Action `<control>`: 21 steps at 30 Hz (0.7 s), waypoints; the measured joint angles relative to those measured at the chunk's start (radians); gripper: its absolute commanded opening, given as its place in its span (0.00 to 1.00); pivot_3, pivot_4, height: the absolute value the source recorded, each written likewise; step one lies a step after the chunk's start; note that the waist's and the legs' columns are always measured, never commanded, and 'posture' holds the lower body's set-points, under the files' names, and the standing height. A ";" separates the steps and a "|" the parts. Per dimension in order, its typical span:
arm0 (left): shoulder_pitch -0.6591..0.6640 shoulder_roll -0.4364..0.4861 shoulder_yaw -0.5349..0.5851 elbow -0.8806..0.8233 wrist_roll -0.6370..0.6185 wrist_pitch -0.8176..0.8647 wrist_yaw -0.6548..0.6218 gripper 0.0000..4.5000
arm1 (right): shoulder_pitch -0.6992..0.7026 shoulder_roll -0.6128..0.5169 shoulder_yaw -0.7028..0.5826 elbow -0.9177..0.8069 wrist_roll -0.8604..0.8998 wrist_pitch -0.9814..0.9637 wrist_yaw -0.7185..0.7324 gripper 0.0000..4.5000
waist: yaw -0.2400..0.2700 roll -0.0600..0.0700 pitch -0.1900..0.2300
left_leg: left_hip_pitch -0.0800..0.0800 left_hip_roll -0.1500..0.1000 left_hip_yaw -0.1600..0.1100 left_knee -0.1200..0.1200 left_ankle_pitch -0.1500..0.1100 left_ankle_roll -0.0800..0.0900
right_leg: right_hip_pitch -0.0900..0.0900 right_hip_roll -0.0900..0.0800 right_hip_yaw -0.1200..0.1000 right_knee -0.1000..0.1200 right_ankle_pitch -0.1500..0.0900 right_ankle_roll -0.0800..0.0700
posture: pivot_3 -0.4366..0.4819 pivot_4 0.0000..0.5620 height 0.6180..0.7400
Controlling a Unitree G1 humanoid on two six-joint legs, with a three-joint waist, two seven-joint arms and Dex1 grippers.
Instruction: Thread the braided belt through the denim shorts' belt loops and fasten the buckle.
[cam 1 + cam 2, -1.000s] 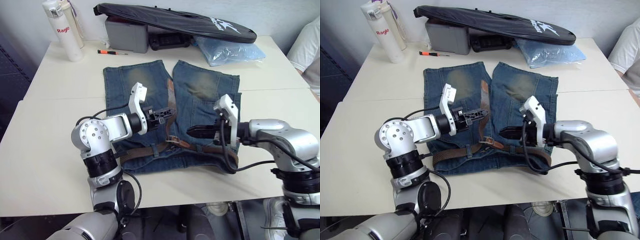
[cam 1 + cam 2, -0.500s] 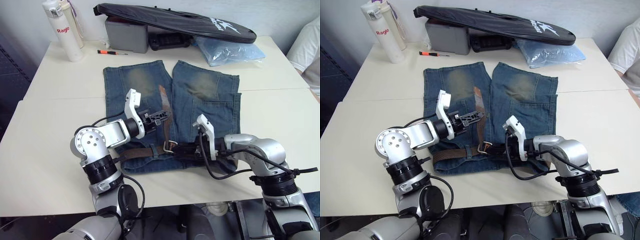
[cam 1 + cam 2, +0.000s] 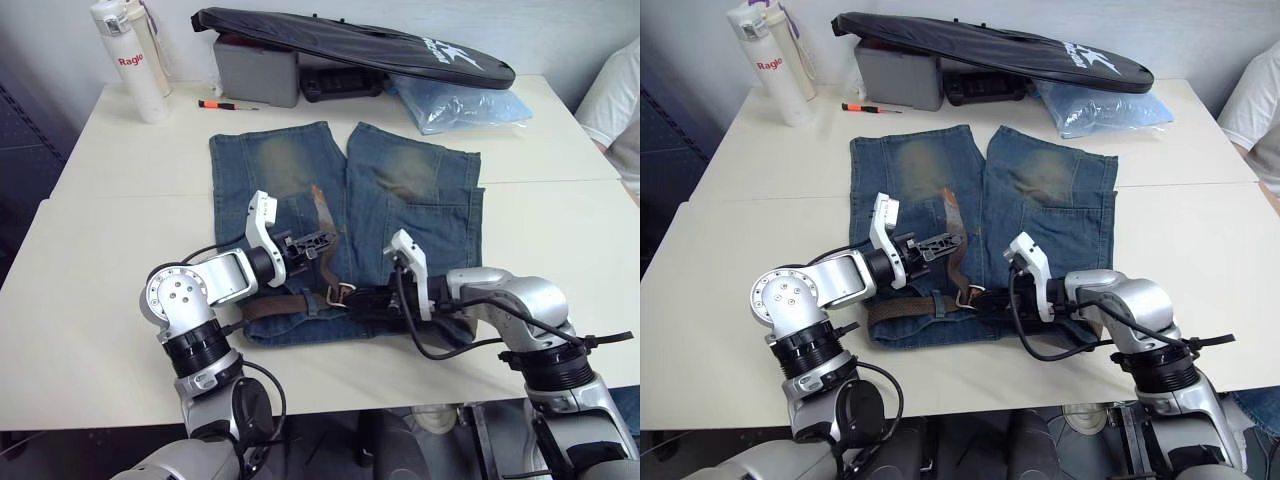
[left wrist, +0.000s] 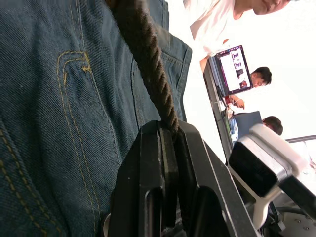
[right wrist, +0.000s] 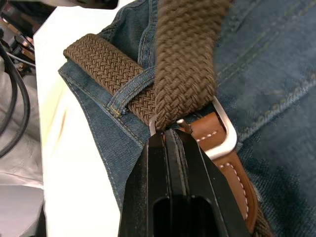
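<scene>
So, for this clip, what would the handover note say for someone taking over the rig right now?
Left gripper: shut on the braided belt, holding its free end up over the denim shorts.
Right gripper: shut at the buckle, pinning it at the waistband.
Done: belt runs along the waistband under a belt loop; the free end passes through the buckle frame.
Left: seat the prong, finish fastening. Whether all loops are threaded can't be seen.

black bag (image 3: 350,45), white bottle (image 3: 125,62), screwdriver (image 3: 228,104) on the table (image 3: 120,160).
</scene>
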 measured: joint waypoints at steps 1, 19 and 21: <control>0.001 -0.003 -0.002 -0.001 -0.011 0.000 0.006 0.00 | -0.005 0.000 0.000 0.000 0.000 -0.001 -0.001 0.01 | -0.001 0.000 0.000 | 0.000 0.000 0.000 0.000 0.000 0.000 | 0.000 0.000 0.000 0.000 0.000 0.000 | 0.48 0.27 1.00; 0.024 0.006 0.045 -0.014 -0.132 0.003 0.092 0.00 | 0.032 -0.050 0.168 -0.021 -0.201 -0.342 0.080 0.01 | -0.001 -0.003 -0.003 | 0.002 0.000 0.000 -0.001 0.000 0.000 | 0.003 0.000 0.000 -0.002 0.000 0.000 | 0.48 0.27 1.00; 0.025 0.002 0.053 -0.014 -0.132 0.003 0.099 0.00 | 0.035 -0.055 0.161 -0.029 -0.196 -0.330 0.086 0.01 | 0.000 -0.003 -0.003 | 0.002 0.000 0.000 -0.001 0.000 0.000 | 0.003 0.000 0.000 -0.002 0.000 0.000 | 0.48 0.27 1.00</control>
